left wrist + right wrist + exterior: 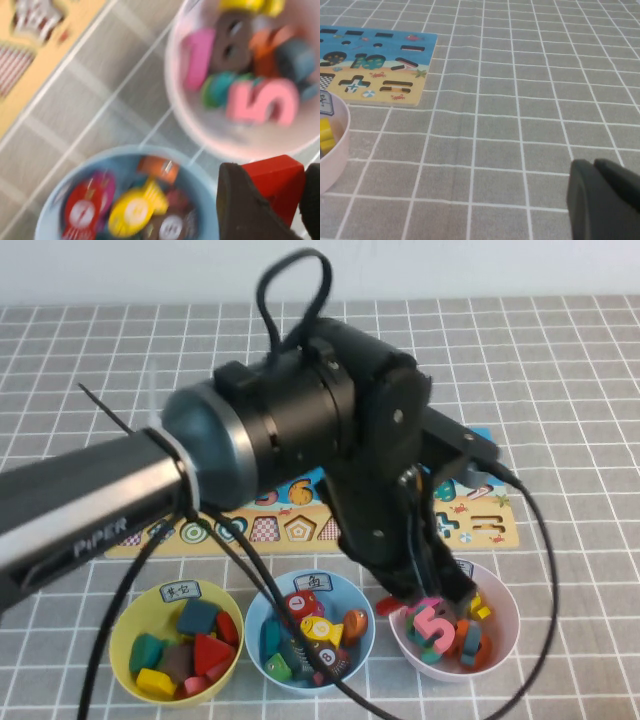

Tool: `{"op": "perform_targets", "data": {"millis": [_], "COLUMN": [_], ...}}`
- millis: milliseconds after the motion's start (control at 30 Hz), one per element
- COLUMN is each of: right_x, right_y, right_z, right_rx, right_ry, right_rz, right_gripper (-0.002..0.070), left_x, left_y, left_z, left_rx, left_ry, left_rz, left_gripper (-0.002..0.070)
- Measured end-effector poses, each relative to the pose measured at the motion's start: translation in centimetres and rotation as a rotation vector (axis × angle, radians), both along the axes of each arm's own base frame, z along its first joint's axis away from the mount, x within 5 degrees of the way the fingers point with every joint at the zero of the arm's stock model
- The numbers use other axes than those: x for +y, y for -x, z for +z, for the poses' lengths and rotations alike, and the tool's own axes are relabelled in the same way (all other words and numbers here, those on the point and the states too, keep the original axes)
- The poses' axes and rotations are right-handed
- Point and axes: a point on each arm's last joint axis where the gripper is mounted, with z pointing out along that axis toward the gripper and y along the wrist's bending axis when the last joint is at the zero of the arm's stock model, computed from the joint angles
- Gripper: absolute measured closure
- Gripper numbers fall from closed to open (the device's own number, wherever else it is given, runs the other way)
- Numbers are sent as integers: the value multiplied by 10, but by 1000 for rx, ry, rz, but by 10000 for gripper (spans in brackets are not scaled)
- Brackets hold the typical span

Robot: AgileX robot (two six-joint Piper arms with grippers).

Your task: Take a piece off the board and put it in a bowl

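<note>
While the left arm fills most of the high view, its left end effector (425,590) hangs low over the gap between the light blue bowl (310,632) and the pale pink bowl (455,625), just at the pink bowl's far-left rim. A sliver of the red piece (388,606) shows beneath the fingers. The pink bowl holds a pink numeral 5 (434,623) and other coloured numerals; a yellow bowl (178,640) of shapes sits to the left. The board (480,520) lies behind the bowls on the grey gridded bench (580,390), mostly hidden by the arm.

In the left wrist view, the left end effector (272,200) is closed on the red piece (275,182), which sits pinched between two dark fingers (245,210). It is held above the bench just outside the pink bowl (200,125), beside the blue bowl (125,155); the pink 5 (262,102) lies inside the pink bowl. A corner of the board (40,55) shows beyond.

In the right wrist view, the right end effector (607,200) is over bare bench (520,100), well apart from the board (375,62) and the pink bowl's rim (337,145); its dark fingers sit pressed together.
</note>
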Motion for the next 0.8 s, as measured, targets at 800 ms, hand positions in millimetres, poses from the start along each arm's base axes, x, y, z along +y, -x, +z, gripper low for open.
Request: {"op": "perform_targets", "data": {"millis": [800], "right_x": [0], "right_y": [0], "right_z": [0], "right_rx": [0], "right_ry": [0], "right_rz": [0], "right_gripper": [694], "left_x": [-16], "left_y": [11], "left_z": [-47], "left_rx": [-57], "left_ry": [165], "left_rz": [30], "left_gripper": [464]}}
